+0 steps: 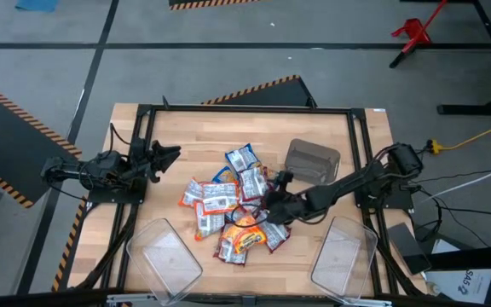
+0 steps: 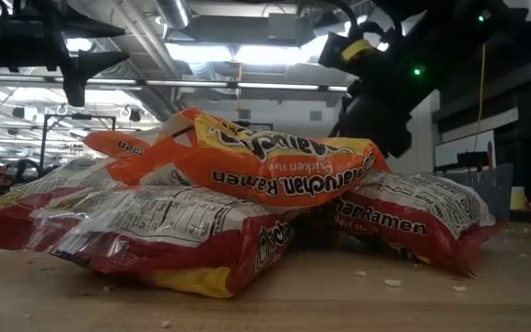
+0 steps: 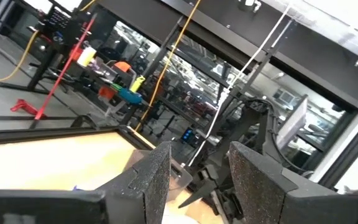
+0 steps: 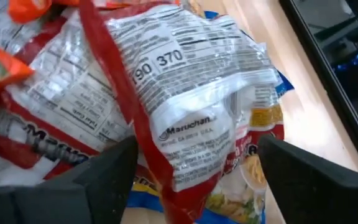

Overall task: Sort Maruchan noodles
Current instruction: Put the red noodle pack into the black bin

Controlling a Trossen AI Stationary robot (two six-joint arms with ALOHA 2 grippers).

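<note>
The Maruchan noodles point(image 1: 233, 211) lie in a loose pile of several packets at the middle of the wooden table; in the low view an orange packet point(image 2: 247, 161) rests on top of red-edged ones. My right gripper point(image 1: 273, 194) reaches in from the table's right, slanting down at the pile's right side, open. Its fingers stand on either side of a white, red-edged packet point(image 4: 191, 93) that lies label side down on the others. My left gripper point(image 1: 167, 156) waits open above the table's left part, clear of the pile.
Two clear bins stand at the near edge, one left point(image 1: 164, 256) and one right point(image 1: 345, 251); a darker bin point(image 1: 312, 159) sits at the far right behind my right arm. Bare wood point(image 1: 186, 141) lies between the left gripper and the pile.
</note>
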